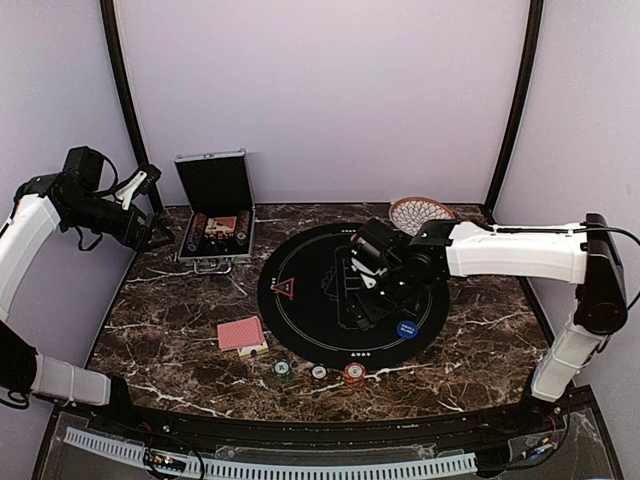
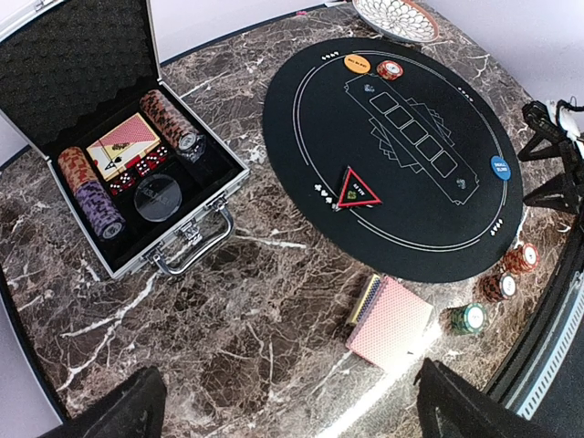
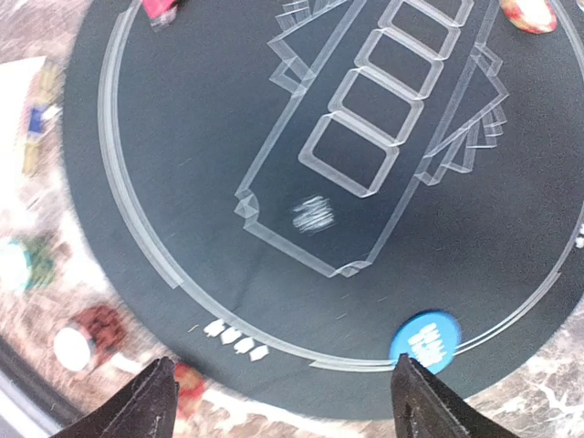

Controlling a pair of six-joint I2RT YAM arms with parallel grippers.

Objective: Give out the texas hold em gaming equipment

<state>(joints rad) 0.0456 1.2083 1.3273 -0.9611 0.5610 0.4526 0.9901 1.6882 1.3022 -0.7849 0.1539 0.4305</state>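
On the round black mat (image 1: 300, 310) lie a red-edged triangle marker (image 1: 284, 290) and a blue chip (image 1: 407, 329). My right gripper (image 1: 372, 312) hovers over the mat's near part, open and holding nothing. In the right wrist view the blue chip (image 3: 424, 339) sits just ahead of the right fingertip (image 3: 422, 397). A red-backed card deck (image 1: 241, 334) rests on the marble left of the mat. Green (image 1: 283, 371), white-red (image 1: 319, 374) and orange (image 1: 354, 374) chip stacks line the mat's near rim. My left gripper (image 2: 292, 415) is open and raised at the far left, beside the case.
An open silver case (image 1: 215, 210) at the back left holds chip rolls (image 2: 91, 196), cards and dice. A woven dish (image 1: 420, 213) stands behind the mat. Two more chips (image 2: 374, 67) lie on the mat's far edge.
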